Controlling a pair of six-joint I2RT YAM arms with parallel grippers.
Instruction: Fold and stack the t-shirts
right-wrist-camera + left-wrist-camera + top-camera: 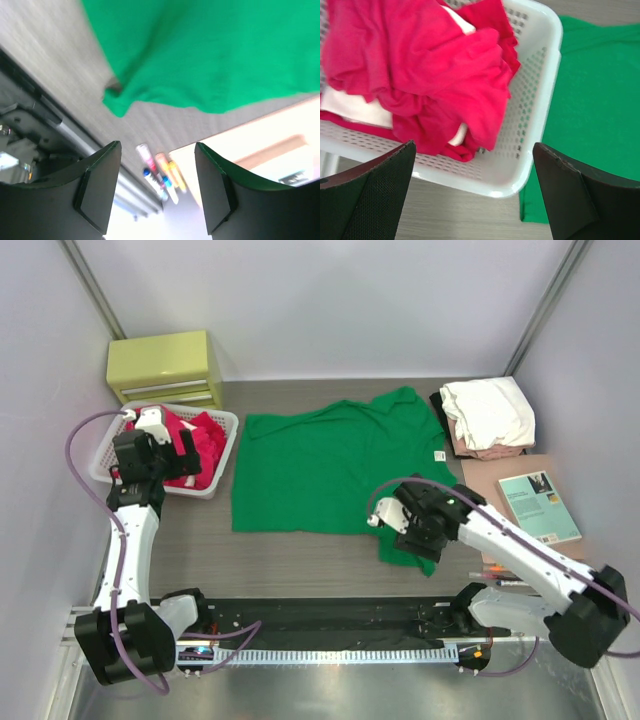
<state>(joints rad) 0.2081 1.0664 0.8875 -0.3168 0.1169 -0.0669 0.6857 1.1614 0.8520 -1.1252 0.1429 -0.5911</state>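
A bright green t-shirt (320, 465) lies spread flat on the table, its white neck label (438, 455) at the right. One corner of it reaches down toward the near edge under my right gripper (408, 538). In the right wrist view that gripper (157, 185) is open with nothing between its fingers, and the green cloth (210, 50) lies just beyond the tips. Red t-shirts (195, 445) are heaped in the white basket (228, 445). My left gripper (472, 195) hangs wide open above the basket's near corner (540, 100), holding nothing; the red heap (430, 75) shows some white cloth.
Folded white, pale pink and black shirts (490, 415) are stacked at the back right. A teal-covered book (540, 505) lies on a tan board, with several pens (160, 172) beside it. A yellow drawer box (165, 367) stands at the back left.
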